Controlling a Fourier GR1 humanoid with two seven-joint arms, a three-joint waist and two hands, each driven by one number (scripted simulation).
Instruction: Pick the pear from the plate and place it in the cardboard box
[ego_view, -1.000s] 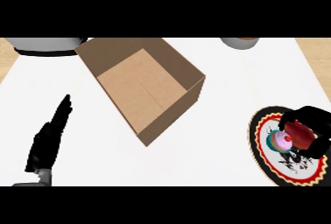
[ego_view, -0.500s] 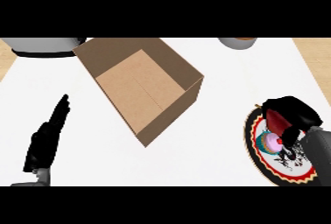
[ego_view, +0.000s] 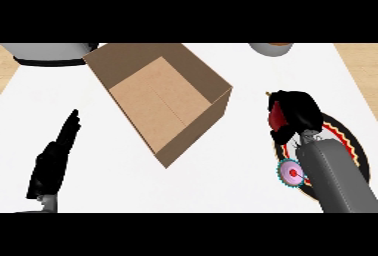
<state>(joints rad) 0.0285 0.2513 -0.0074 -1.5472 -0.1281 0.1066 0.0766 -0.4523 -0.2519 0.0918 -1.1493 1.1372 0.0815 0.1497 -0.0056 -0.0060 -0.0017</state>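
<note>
Here, just right of the cardboard box (ego_view: 166, 100), your robot's right hand (ego_view: 299, 107) is curled round the pear (ego_view: 277, 116), a dark red fruit. You see only a sliver of it, on the side facing the box. Black fingers cover the rest, so its shape is hard to make out, as is whether it touches the patterned plate (ego_view: 351, 146) beyond, which the grey forearm half hides. Left of the box, the left hand (ego_view: 52, 160) rests open, fingers straight.
</note>
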